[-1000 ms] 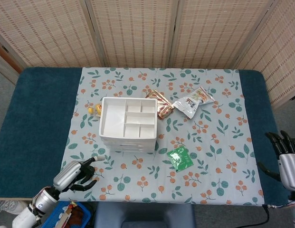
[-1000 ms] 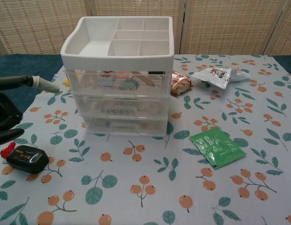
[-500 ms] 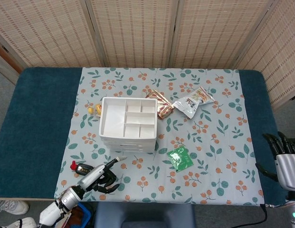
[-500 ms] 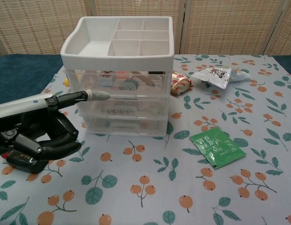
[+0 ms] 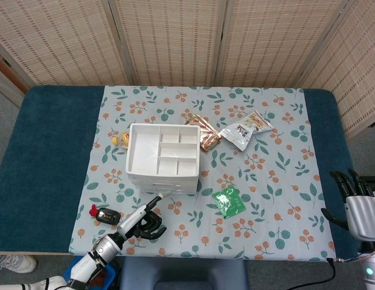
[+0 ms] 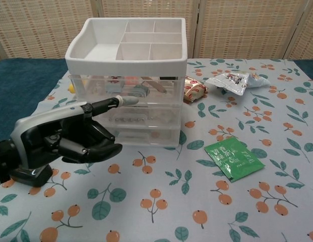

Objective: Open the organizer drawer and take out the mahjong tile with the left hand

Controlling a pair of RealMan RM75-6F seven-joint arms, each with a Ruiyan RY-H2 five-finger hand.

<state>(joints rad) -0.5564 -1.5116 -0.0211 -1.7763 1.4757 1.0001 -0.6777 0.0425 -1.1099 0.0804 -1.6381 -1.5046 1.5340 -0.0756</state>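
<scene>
Organizer-wise, the white plastic three-drawer organizer with clear drawer fronts (image 5: 162, 158) sat mid-table on the leaf-print cloth (image 5: 266, 199) in the head view, all drawers shut. The left hand (image 5: 141, 224) was just in front of it, one finger stretched toward the drawer face and the rest curled under, holding nothing. A second before, that hand was a little farther left, so it had swung in a bit. The right hand (image 5: 355, 204) hung off the right edge, fingers spread, barely shifted.

Chest view: the left hand (image 6: 65, 139) filled the foreground, its fingertip (image 6: 129, 100) at the top drawer's front; touching or just shy, I couldn't tell. It had covered most of the small black bottle (image 6: 30, 177) that showed fully earlier. The mahjong tile I couldn't pick out among the bits in the top drawer (image 6: 127, 92). My guess: the plastic drawer's light and slick, so hook the front lip; the tile would be hard, smooth and small, best pinched by its sides.
</scene>
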